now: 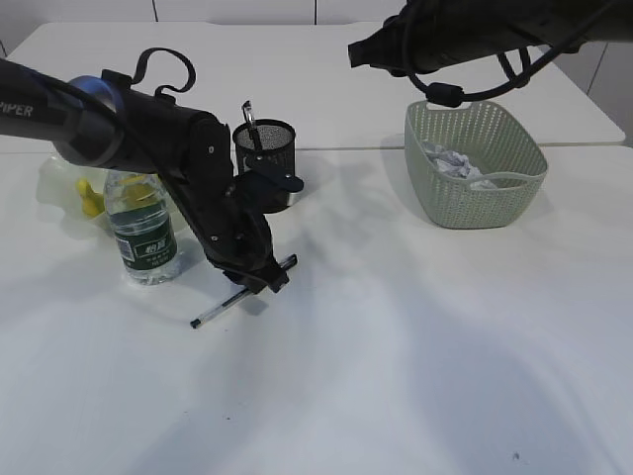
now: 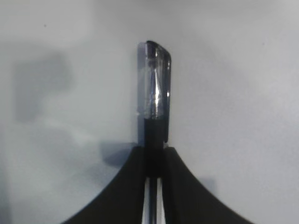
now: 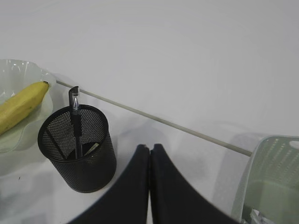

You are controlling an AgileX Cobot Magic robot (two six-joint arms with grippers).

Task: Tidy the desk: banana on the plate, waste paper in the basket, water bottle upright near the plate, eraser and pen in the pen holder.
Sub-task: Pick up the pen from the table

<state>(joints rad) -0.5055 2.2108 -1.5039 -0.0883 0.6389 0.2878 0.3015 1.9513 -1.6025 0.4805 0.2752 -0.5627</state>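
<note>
A: Lying on the white surface (image 1: 396,376) nearest the camera is a pen (image 1: 213,313), dark tip pointing toward the front left.

B: And the left claw (image 1: 269,278)?

A: It is down at the pen's far end. From the left wrist camera its two black fingers (image 2: 126,186) sit on either side of the barrel with the clear cap sticking out beyond them. They look pressed against the pen, though I cannot tell whether the grip is firm.

B: What stands behind that?

A: A water bottle (image 1: 143,230) with a green label, upright on the left. Just beyond it a clear plate (image 1: 54,178) carries the banana (image 1: 91,196).

B: The pen holder?

A: A black mesh pen holder (image 1: 265,145) stands behind the left arm, another pen (image 3: 75,122) leaning inside it. Something else lies at its bottom, too dim to name.

B: And over on the right?

A: A pale green basket (image 1: 473,163) with crumpled waste paper (image 1: 451,161) in it, well apart from the pen holder.

B: The right claw (image 3: 149,148)?

A: Raised above the far side of the surface, clenched with nothing between its fingers.
</note>
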